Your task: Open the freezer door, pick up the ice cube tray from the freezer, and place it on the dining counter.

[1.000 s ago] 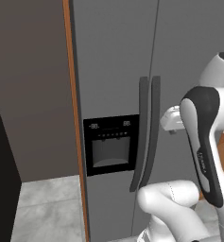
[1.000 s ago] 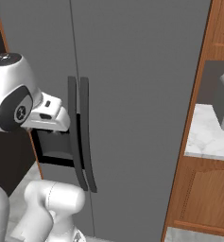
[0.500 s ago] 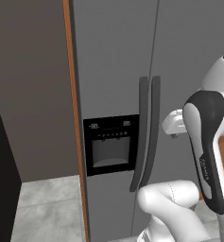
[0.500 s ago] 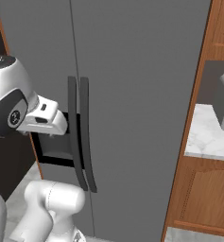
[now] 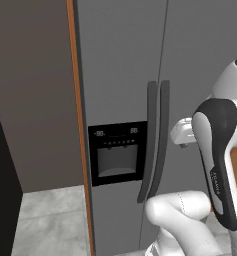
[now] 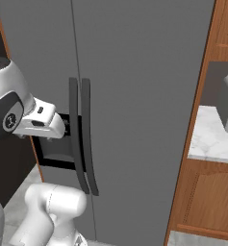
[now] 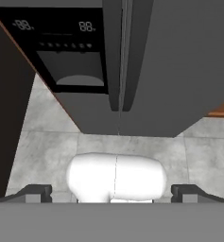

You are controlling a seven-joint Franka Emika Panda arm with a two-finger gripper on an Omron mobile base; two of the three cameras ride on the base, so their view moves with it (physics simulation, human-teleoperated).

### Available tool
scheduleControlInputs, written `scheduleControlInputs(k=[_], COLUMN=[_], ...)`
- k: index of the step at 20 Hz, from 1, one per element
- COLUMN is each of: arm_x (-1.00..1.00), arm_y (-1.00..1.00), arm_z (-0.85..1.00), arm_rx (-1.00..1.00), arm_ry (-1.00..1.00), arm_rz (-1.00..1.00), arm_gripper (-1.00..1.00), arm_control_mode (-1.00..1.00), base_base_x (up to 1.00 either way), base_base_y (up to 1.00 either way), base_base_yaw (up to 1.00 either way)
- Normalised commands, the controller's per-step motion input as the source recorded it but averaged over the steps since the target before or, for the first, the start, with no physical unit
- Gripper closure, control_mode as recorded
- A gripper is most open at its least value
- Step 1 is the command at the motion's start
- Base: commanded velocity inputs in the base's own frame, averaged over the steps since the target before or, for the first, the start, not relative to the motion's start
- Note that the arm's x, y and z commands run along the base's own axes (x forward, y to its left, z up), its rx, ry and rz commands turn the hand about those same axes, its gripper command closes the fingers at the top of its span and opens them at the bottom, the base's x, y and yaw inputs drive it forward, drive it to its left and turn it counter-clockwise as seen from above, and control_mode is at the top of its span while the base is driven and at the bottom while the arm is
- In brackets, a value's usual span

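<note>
Approach to the closed freezer door [image 5: 120,90], frame centre in the left base view, its black dispenser panel [image 5: 117,157] at lower centre. The hand [image 7: 111,191], fingers spread wide and holding nothing, looks down the door's dark curved handle [image 7: 112,56] at top centre of the hand view. Over the last second the white wrist has sunk slightly beside the paired handles, seen in both base views, without touching them. The door is therefore unopened; the ice cube tray presumably lies behind it, hidden. Next judged step: closing on the left handle [image 6: 75,134].
</note>
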Motion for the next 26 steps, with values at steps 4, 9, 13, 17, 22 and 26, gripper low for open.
scheduleControlInputs(k=[4,9,13,17,22,26], arm_x=[-0.01,0.00,0.00,0.00,0.00,0.00], arm_y=[0.00,0.00,0.00,0.00,0.00,0.00], arm_z=[0.00,0.00,0.00,0.00,0.00,0.00], arm_rx=[0.00,0.00,0.00,0.00,0.00,0.00], arm_ry=[0.00,0.00,0.00,0.00,0.00,0.00], arm_rz=[0.00,0.00,0.00,0.00,0.00,0.00], arm_gripper=[-1.00,-1.00,-1.00,-1.00,-1.00,-1.00], arm_control_mode=[-1.00,1.00,1.00,1.00,1.00,1.00], base_base_x=[0.00,-0.21,-0.41,-0.55,-0.31,-0.01], base_base_y=[0.00,-0.12,-0.47,-0.73,-0.70,-0.57], base_base_yaw=[0.00,0.00,0.00,0.00,0.00,0.00])
